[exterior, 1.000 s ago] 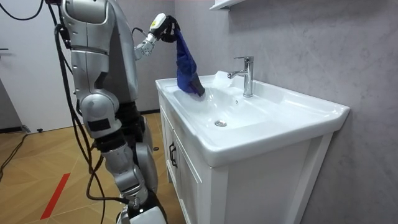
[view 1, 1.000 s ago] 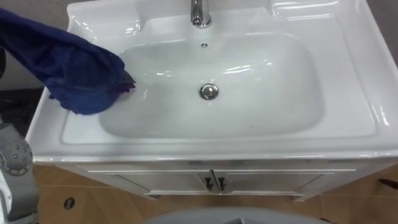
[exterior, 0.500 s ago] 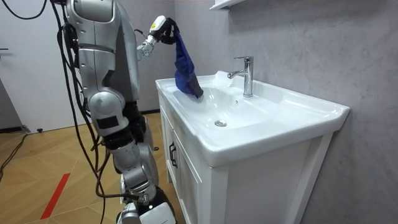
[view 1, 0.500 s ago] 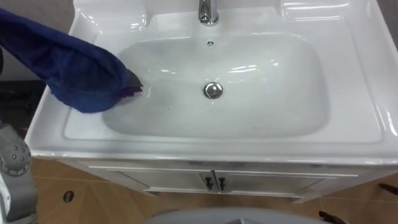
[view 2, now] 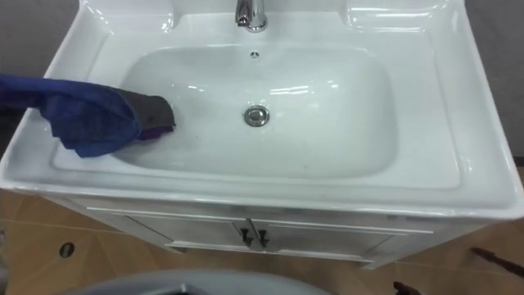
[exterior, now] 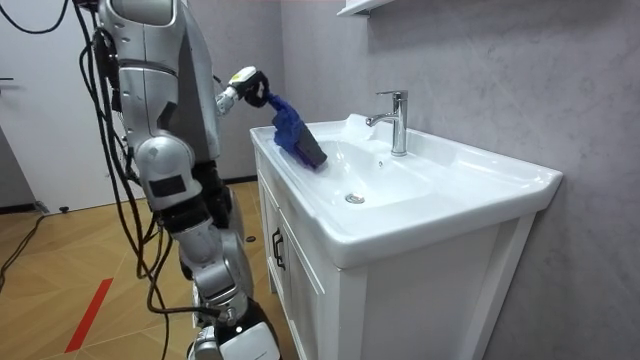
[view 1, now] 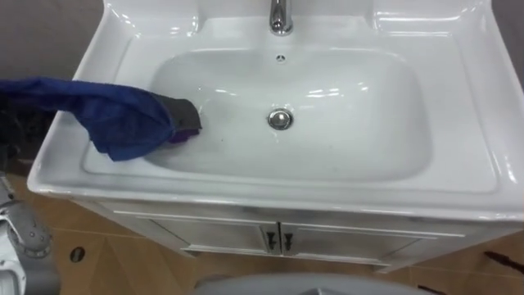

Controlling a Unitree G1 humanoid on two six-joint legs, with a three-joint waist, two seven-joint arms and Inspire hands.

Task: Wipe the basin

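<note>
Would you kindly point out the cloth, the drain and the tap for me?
cloth [view 1: 123, 120]: left eye view, on its bunched blue middle.
drain [view 1: 280, 120]: left eye view, on the centre of the metal plug.
tap [exterior: 400, 125]: room view, on its upright body.

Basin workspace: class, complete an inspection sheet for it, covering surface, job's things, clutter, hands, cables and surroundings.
Surface: white basin on a white cabinet; drain plug mid-bowl, faucet at the back.
Job's things: blue cloth draped over the basin's left rim, its dark end in the bowl.
Clutter: nothing seen.
Hands: left hand curled round the cloth's upper end, above the basin's left edge.
Cables: nothing seen beyond the robot's own.
Surroundings: grey wall, wooden floor with a red strip.
</note>
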